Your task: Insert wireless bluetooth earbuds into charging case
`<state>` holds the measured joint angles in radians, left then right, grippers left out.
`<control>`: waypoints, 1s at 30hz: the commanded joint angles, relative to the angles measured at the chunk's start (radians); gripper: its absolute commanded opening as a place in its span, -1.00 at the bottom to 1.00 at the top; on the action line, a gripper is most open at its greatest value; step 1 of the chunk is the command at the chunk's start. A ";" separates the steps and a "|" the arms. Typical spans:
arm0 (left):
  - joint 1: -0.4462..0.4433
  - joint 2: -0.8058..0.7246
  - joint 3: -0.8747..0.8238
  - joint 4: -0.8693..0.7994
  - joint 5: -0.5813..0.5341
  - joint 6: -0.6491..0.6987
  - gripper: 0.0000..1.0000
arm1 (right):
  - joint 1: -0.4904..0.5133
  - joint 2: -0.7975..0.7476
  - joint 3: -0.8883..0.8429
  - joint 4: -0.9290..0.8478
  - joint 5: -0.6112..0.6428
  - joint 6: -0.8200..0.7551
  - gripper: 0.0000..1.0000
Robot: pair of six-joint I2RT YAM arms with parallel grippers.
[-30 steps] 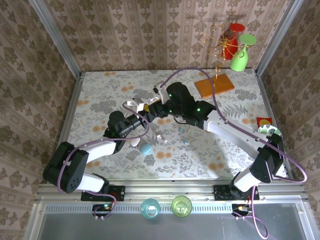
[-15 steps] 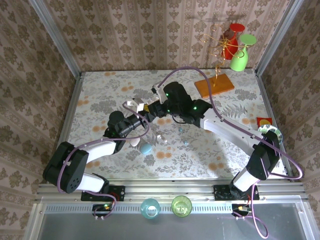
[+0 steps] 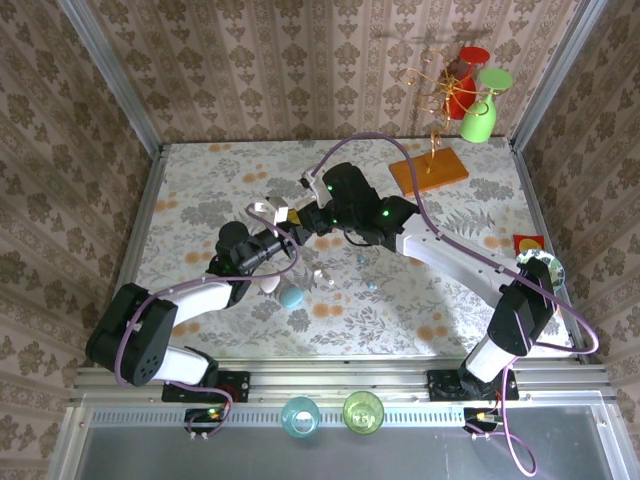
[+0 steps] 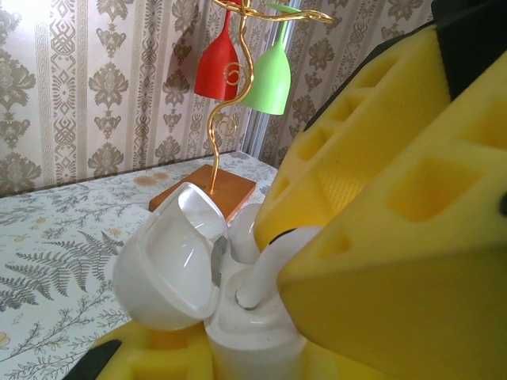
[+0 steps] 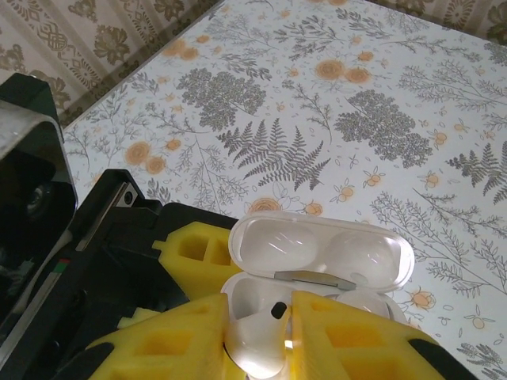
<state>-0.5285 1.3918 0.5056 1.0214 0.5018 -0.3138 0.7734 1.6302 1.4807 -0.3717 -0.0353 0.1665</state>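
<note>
- A small white glossy plastic charging case (image 5: 321,257), its lid hinged open, is clamped between the yellow ribbed fingers of the left gripper (image 3: 281,218), over the flower-patterned tabletop (image 3: 450,300).
- A tiny white glossy earbud (image 5: 252,352) is pinched between the yellow fingers of the right gripper (image 5: 255,332), whose jaws are narrowed onto it.
- The earbud is seen at the open mouth of the charging case, in front of the raised lid. How far it sits in its well cannot be told.
- In the top view the two grippers are met tip to tip over the middle of the table.
- A closed white oval case (image 3: 270,285) and a blue oval case (image 3: 291,297) are laid just beside each other on the tabletop, near the left arm.
- Two tiny teal-blue earbuds (image 3: 361,259) are seen apart from each other on the tabletop, under the right arm.
- A gold wire rack on an orange base (image 3: 428,171), hung with a red glass and a green glass, is placed at the far right corner.
</note>
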 commanded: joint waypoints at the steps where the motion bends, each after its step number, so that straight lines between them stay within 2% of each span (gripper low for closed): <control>1: 0.007 -0.017 0.031 0.036 0.025 0.014 -1.00 | 0.006 0.013 0.034 -0.047 0.030 -0.017 -0.48; 8: 0.007 -0.015 0.025 0.035 0.039 0.031 -1.00 | 0.001 0.002 0.051 -0.059 0.020 -0.008 -0.53; 19: 0.017 -0.021 -0.002 0.040 0.076 0.094 -1.00 | -0.049 -0.010 0.070 -0.085 -0.137 0.047 -0.54; 30: 0.019 -0.007 -0.027 0.104 0.128 0.166 -1.00 | -0.059 -0.002 0.081 -0.101 -0.215 0.056 -0.53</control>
<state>-0.5144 1.3918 0.4923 1.0508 0.5835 -0.1909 0.7177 1.6302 1.5208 -0.4450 -0.2024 0.2131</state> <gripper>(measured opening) 0.202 0.237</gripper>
